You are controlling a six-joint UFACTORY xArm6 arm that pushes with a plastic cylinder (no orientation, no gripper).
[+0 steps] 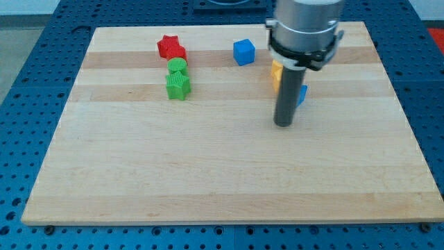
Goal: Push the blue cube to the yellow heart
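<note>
Blue cube (243, 52) sitting upper centre, untouched; yellow heart (276, 73) mostly hiding behind the rod. Tool tip (284, 124), holding nothing, needs circling left of cube, pushing right.

One view only. You look from above the wooden board (222, 167), tilted down across it from its near edge toward its far edge at the view's top. Whole board fits in frame, blue pegboard bench (28, 104) showing round it. The arm's rod (287, 97) enters from the view's top.
</note>
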